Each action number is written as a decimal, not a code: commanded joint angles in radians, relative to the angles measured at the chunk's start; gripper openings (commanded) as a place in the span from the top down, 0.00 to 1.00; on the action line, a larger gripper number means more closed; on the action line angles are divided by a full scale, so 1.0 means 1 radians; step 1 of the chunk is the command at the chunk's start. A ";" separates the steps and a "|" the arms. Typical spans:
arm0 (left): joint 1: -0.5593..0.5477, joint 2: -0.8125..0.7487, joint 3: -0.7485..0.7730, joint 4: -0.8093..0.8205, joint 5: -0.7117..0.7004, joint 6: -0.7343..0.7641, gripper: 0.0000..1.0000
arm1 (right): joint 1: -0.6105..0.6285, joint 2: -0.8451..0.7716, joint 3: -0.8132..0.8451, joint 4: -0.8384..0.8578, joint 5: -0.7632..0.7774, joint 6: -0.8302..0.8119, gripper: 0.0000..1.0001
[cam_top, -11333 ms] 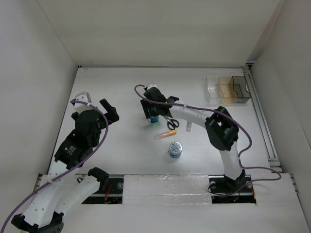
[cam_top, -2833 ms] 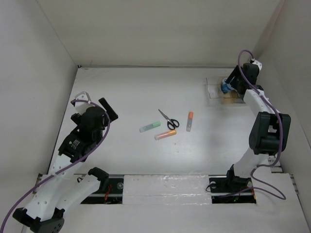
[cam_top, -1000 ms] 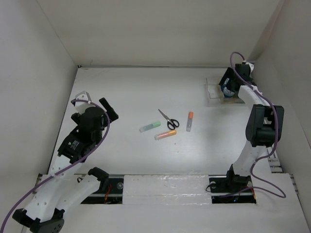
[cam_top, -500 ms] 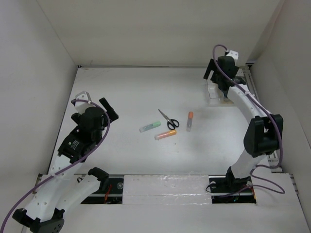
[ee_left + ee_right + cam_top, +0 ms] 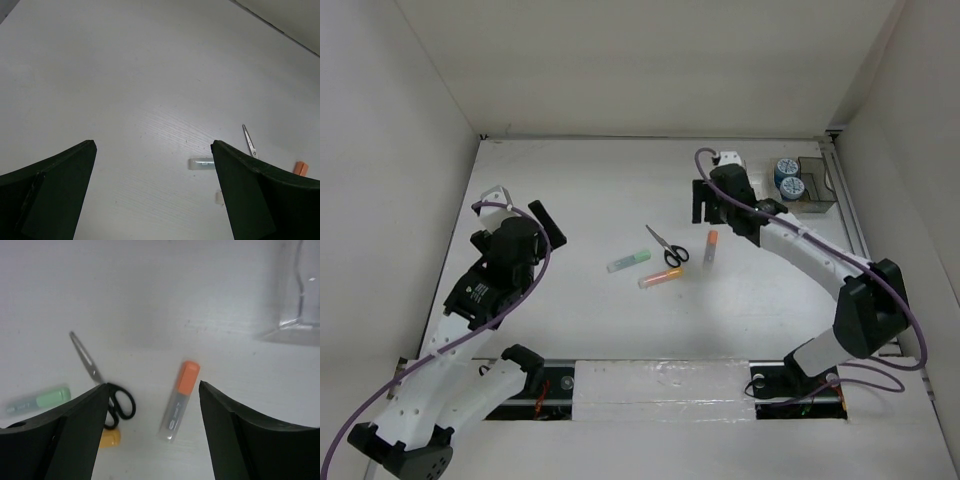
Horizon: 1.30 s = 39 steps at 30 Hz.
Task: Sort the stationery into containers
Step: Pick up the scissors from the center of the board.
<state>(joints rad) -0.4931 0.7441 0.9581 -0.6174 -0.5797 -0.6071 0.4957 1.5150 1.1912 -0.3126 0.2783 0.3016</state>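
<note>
Two blue-and-white rolls (image 5: 793, 187) sit in the clear desk organiser (image 5: 817, 205) at the upper right of the top view. One lies behind the other, just left of the organiser's dark grey end section.

The rest of the stationery lies on the white worktop (image 5: 580, 180) near the middle of that frame. The black-handled scissors (image 5: 668, 249) point their blades to the upper left. A green-ended marker (image 5: 629, 261) lies to their left and an orange-ended marker (image 5: 660, 279) just below them. An orange-capped marker (image 5: 710, 249) lies to their right, cap toward the top of the frame.

The right pincer (image 5: 700, 203) hangs up and right of this group, left of the organiser, and from above its jaws are hard to read. The right wrist view shows the fingers apart with nothing between them. They frame the orange-capped marker, and the scissor handles lie at the tip of the left-hand finger. In that view only the end of the orange-ended marker shows beside that finger. The organiser appears as a clear wall in the upper right corner, with the rolls out of frame.

The left pincer (image 5: 520, 208) is at the left of the top view, well apart from the stationery, with its fingers spread wide and empty. Its wrist view looks over bare worktop. A scissor blade and pieces of the markers show at the right, partly cut off by a finger.
</note>
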 commanded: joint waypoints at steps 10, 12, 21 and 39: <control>0.004 0.008 0.002 0.030 -0.011 0.012 0.00 | 0.132 0.000 -0.076 0.024 -0.100 0.004 0.53; 0.004 0.008 0.002 0.030 -0.011 0.012 0.00 | 0.132 0.043 -0.062 0.003 -0.100 -0.019 0.63; 0.004 0.008 0.002 0.030 -0.011 0.012 0.00 | 0.113 0.183 -0.013 -0.051 -0.177 -0.091 0.60; 0.004 0.008 0.002 0.030 -0.002 0.012 0.00 | 0.095 0.301 0.018 -0.051 -0.197 -0.101 0.60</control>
<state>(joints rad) -0.4931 0.7544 0.9581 -0.6174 -0.5793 -0.6071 0.5941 1.8099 1.1641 -0.3801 0.0895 0.2127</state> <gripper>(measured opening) 0.997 0.402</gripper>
